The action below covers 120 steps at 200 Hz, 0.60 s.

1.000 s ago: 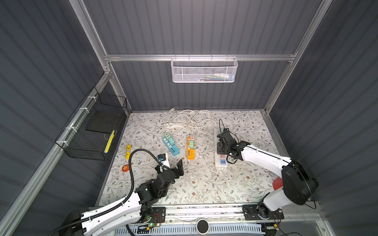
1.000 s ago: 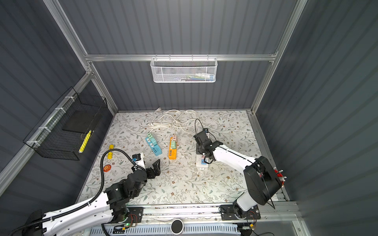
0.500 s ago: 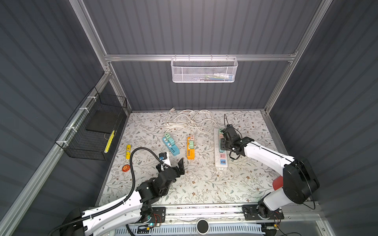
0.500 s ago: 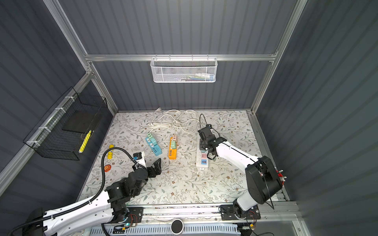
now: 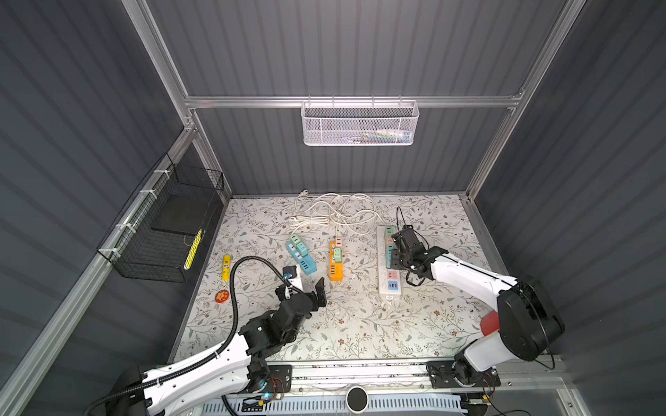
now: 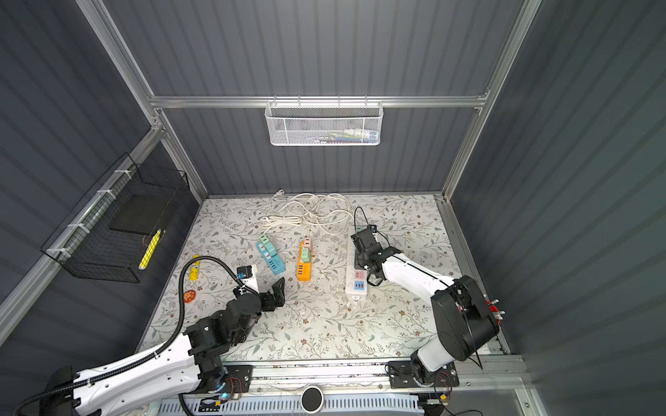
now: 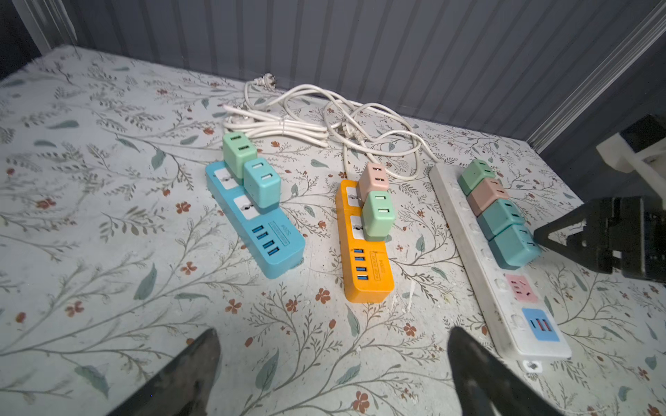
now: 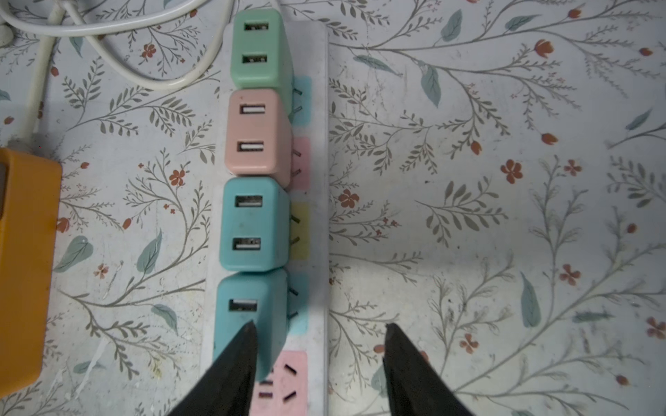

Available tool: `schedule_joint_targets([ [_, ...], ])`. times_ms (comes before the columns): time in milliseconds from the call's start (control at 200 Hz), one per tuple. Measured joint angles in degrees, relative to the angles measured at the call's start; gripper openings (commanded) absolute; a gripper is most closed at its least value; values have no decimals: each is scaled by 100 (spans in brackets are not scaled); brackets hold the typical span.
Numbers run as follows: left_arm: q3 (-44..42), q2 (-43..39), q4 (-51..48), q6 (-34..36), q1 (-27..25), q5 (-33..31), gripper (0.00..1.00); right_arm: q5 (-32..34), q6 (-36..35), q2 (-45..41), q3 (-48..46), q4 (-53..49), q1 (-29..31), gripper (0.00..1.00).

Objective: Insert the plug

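A white power strip [image 5: 381,252] [image 6: 355,284] [image 8: 319,180] lies right of the middle. Several plugs stand in a row in it: green, pink and two teal. The nearest teal plug [image 8: 248,309] [image 7: 513,246] sits next to the free pink socket [image 8: 288,381]. My right gripper [image 8: 320,326] [image 5: 398,257] hovers over that end of the row, open and holding nothing. One finger overlaps the teal plug and the other is over the table. My left gripper [image 7: 333,335] [image 5: 304,284] is wide open and empty above the table at the front left.
A blue strip [image 5: 301,257] and an orange strip [image 5: 336,268], each with two plugs, lie left of the white one. White cables [image 5: 335,212] coil at the back. A yellow tube [image 5: 226,267] and an orange disc [image 5: 221,296] lie far left. A black wire basket [image 5: 162,230] hangs on the left wall.
My right gripper has drawn back a little to the right of the plug row and its jaws have widened. The left arm has barely moved.
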Motion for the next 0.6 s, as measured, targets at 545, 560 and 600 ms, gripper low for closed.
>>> schedule_joint_targets([
  [545,3180,1456,-2708,1290,0,-1106,100,-560,-769,-2474,249,289,-24,99],
  [560,3104,1419,-2599,1386,0,-1128,100,-553,-804,-2516,168,343,-24,99],
  [600,2787,1272,-2232,1801,0,-1128,100,-522,-916,-2586,-20,452,-24,99],
])
